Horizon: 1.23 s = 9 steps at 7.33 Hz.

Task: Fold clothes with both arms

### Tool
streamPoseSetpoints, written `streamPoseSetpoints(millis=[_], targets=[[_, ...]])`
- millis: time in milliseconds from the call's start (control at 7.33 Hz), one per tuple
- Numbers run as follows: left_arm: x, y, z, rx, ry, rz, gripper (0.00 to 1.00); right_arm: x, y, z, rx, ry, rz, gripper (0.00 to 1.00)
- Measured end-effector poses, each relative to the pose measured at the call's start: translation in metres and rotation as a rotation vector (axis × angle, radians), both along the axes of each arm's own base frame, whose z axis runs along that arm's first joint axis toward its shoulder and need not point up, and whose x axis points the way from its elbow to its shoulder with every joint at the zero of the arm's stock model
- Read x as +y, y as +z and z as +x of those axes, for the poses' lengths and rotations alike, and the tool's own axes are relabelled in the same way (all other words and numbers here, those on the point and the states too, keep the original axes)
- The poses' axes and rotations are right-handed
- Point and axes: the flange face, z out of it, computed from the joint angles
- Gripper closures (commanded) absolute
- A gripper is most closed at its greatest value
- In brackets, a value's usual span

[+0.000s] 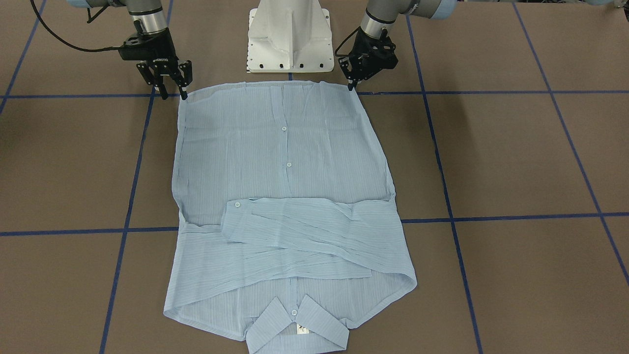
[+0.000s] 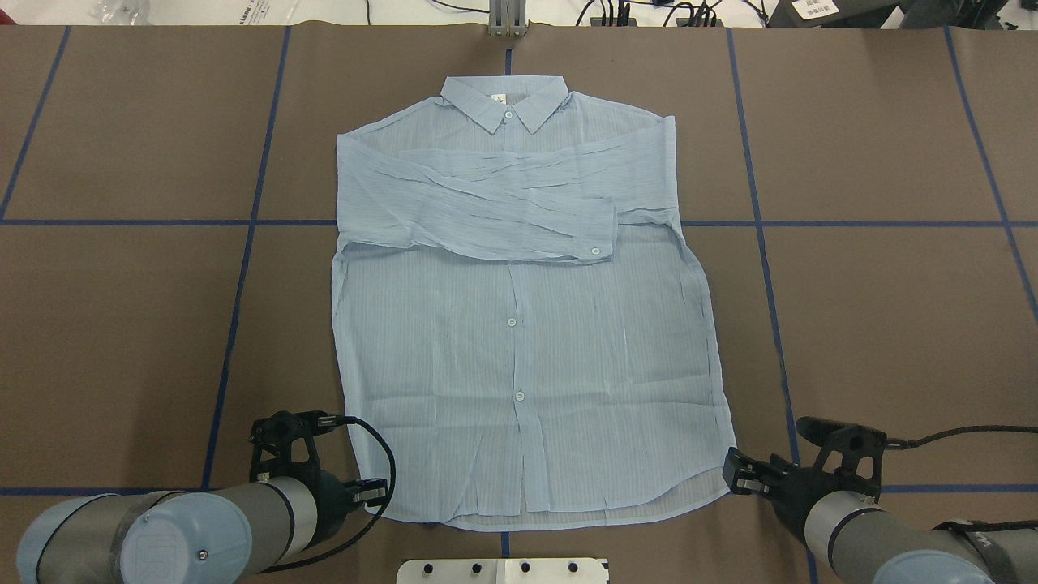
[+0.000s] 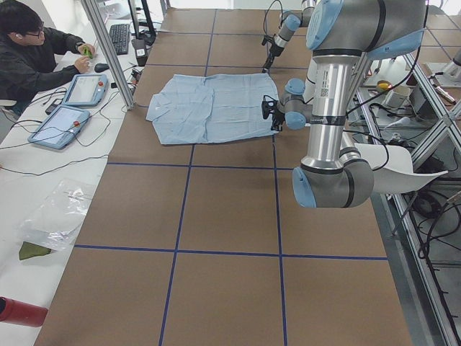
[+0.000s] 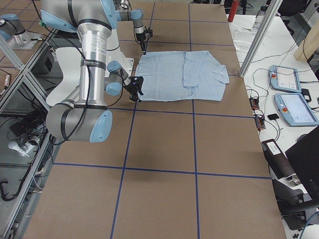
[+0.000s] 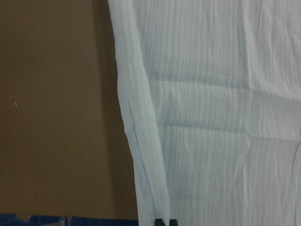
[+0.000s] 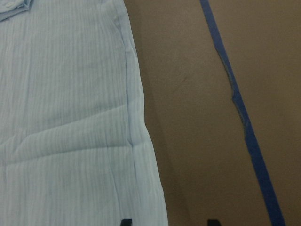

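Note:
The light blue striped shirt [image 1: 285, 172] lies flat and buttoned on the brown table, collar away from the robot, with both sleeves folded across the chest [image 2: 486, 203]. My left gripper [image 1: 351, 87] is at the hem corner on its side. In the left wrist view its fingertips [image 5: 160, 221] are pressed together on the shirt's edge [image 5: 146, 165]. My right gripper [image 1: 174, 94] stands open at the other hem corner. In the right wrist view the shirt's side edge [image 6: 141, 141] runs in between its spread fingertips [image 6: 125, 221].
The white pedestal base [image 1: 290, 39] stands just behind the hem. Blue tape lines [image 2: 243, 268] cross the brown table. A person [image 3: 29, 50] sits at a side desk with tablets [image 3: 68, 122] beyond the collar end.

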Motion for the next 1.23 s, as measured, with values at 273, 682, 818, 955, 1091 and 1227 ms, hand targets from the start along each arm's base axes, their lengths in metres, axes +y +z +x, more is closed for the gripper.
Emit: streamPoseSetpoints(millis=[273,682,818,955,1091,1227], targets=[[-0.0008,-0.0003,0.0002,0.0,-0.001,0.001,1.0,0.0006,0.0024,-0.0141,0.002,-0.001,0.001,0.57],[-0.0014,-0.001,0.0003,0.001,-0.002,0.001,1.0,-0.0023,0.0032,-0.0134,0.006,0.013,0.014,0.99],[-0.0019,-0.0011,0.0002,0.002,-0.003,0.001,1.0,-0.0017,0.003,-0.0134,0.007,0.013,0.015,1.0],[-0.0021,-0.0013,0.0001,0.002,-0.003,0.001,1.0,-0.0001,0.0029,-0.0138,0.008,0.01,0.015,1.0],[-0.0023,-0.0013,0.0,0.002,-0.004,0.001,1.0,0.0022,0.0026,-0.0143,0.009,0.006,0.015,1.0],[-0.0024,-0.0013,0.0,0.002,-0.004,0.001,1.0,0.0048,0.0026,-0.0148,0.011,0.001,0.015,1.0]])
